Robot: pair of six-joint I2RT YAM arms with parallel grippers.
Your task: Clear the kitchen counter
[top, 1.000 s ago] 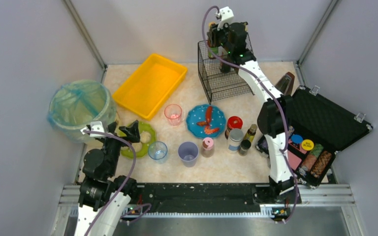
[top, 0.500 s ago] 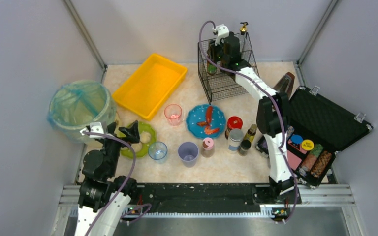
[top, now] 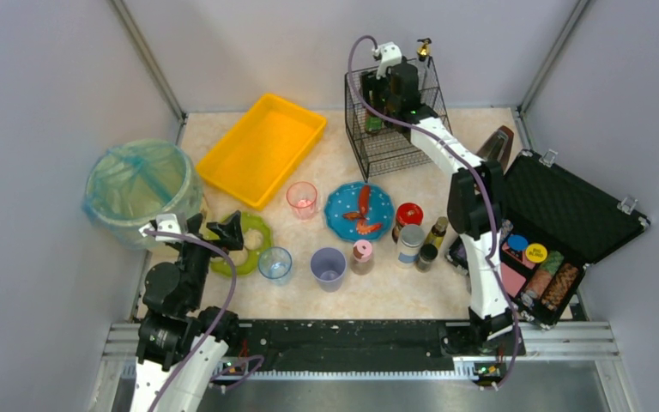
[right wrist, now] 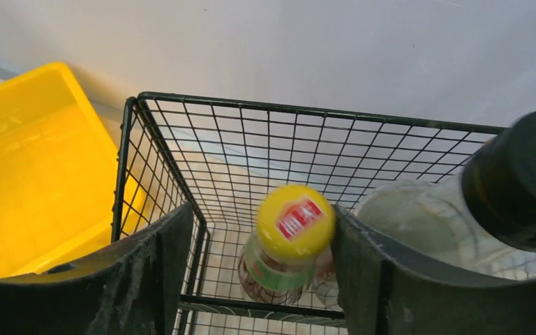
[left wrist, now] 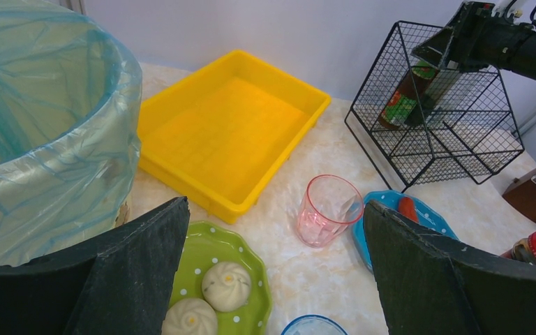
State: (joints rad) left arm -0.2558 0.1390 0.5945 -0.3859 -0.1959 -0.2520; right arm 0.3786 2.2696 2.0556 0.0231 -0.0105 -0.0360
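The beige kitchen counter [top: 377,287] holds cups, plates and jars. My right gripper [top: 388,86] reaches into the top of the black wire basket [top: 395,150] at the back. In the right wrist view its jaws [right wrist: 262,234] are open around a yellow-lidded jar [right wrist: 294,223] that stands tilted in the basket [right wrist: 181,125]. The jar leans on the right finger, with a gap to the left finger. The jar also shows in the left wrist view [left wrist: 405,105]. My left gripper [top: 227,232] is open and empty above a green plate [left wrist: 251,251] with two buns.
A clear bottle with a black cap [right wrist: 523,174] stands beside the jar. Also on the counter: a yellow tray [top: 262,148], a bagged bin [top: 137,189], a pink cup [top: 302,199], a blue plate [top: 359,211], blue [top: 275,263] and purple cups [top: 329,268], several jars, an open black case [top: 566,223].
My right gripper moved down into the basket with the jar, then its jaws opened off the jar. The left arm has not moved.
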